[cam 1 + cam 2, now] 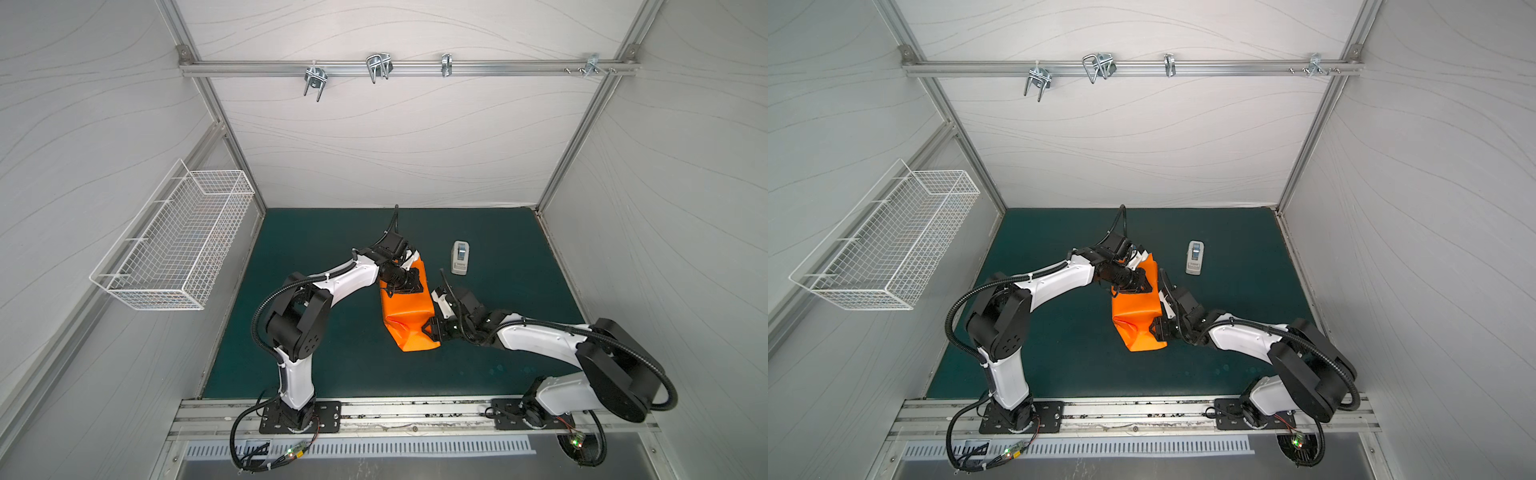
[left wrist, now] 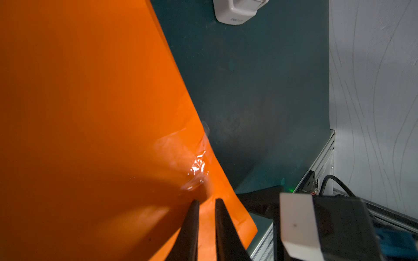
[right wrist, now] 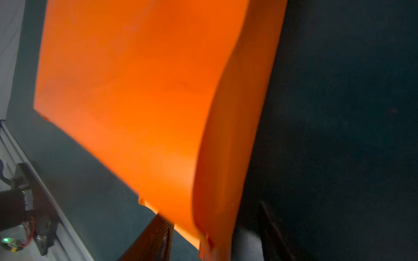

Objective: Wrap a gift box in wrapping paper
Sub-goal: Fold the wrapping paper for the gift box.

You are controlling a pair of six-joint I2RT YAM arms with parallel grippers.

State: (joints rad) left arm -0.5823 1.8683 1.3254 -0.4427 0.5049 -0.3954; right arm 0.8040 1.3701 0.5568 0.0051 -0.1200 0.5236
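Two claws work at a folded orange bundle in the middle of the table.

The paper (image 1: 409,320) lies on the green table (image 1: 316,249) as a long bundle running from back to front, smooth on top and crumpled at its near end. The box is hidden, with no part of it showing. The left claw (image 2: 207,202) reaches over the far half. Its fingers are drawn nearly together with a slim gap, and their tips are at the paper, just short of a shiny strip of tape (image 2: 194,167) stuck near the paper's edge. Whether they pinch the sheet cannot be told. The right claw (image 1: 430,330) is at the bundle's near right corner. In the blurred right wrist view its fingers stand spread, with a loose paper flap hanging between them. A white dispenser (image 1: 460,257) stands apart, behind and to the right of the bundle.
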